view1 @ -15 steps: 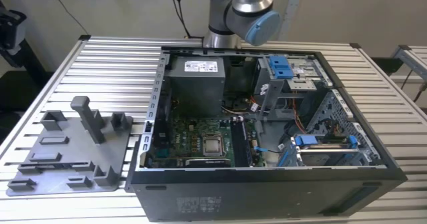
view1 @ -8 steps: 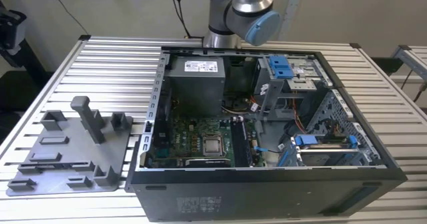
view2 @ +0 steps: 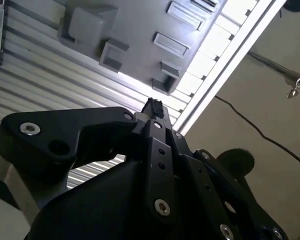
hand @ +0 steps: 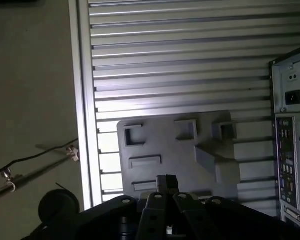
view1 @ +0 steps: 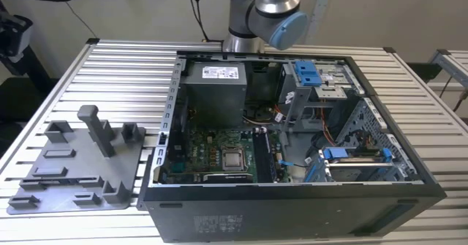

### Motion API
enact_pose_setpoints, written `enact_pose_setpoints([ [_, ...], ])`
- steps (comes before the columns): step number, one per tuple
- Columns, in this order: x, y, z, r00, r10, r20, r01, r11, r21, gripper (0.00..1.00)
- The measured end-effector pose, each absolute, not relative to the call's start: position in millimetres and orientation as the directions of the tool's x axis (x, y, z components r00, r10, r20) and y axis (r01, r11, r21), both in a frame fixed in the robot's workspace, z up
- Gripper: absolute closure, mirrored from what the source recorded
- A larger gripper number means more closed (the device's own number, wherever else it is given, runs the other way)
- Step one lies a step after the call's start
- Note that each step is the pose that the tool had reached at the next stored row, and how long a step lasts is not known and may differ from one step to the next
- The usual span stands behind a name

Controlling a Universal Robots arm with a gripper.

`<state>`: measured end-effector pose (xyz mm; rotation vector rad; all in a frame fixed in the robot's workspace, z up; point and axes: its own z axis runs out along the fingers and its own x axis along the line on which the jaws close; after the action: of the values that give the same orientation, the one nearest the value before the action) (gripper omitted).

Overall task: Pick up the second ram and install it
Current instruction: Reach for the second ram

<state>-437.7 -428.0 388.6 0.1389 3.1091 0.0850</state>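
Ram: it sits on the tray; dark narrow strips stand in the slots [view1: 267, 156] just beside the CPU [view1: 234, 158] inside the case [view1: 292, 204], but no label can be made out there; a dark thin stick spans one pair of holders near the front of the tray [view1: 76, 171] in the exterior view. The gripper [hand: 166, 181] hangs well above the tray, near the edge of the table [view1: 124, 64], its fingers pressed together with nothing between them.

Risks, as I judge them: if a stick sits only partly in its slot, a corner could stand proud and the latch would not catch, and seating cannot be confirmed from here; a blue lead [view1: 289, 161] lies close by the slots and could be pinched or snagged by anything coming down there; a descent over the tray with the fingers together could strike the post [view1: 95, 127], the tallest thing on it; a swing toward the slots kept too low could clip the case wall, which stands higher than the board.

Counts: one arm [view1: 263, 6]; one gripper; one tray with one post; one case; one CPU; one power supply [view1: 213, 89]; dark strips in the slots, two as far as I can tell; rams in the gripper, none.
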Motion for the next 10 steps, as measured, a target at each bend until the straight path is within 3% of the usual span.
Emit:
enact_pose_setpoints([
  [10,-436.7,-440.2,371.8,-0.996,0.09,-0.024,0.088,0.995,0.055,0.89],
])
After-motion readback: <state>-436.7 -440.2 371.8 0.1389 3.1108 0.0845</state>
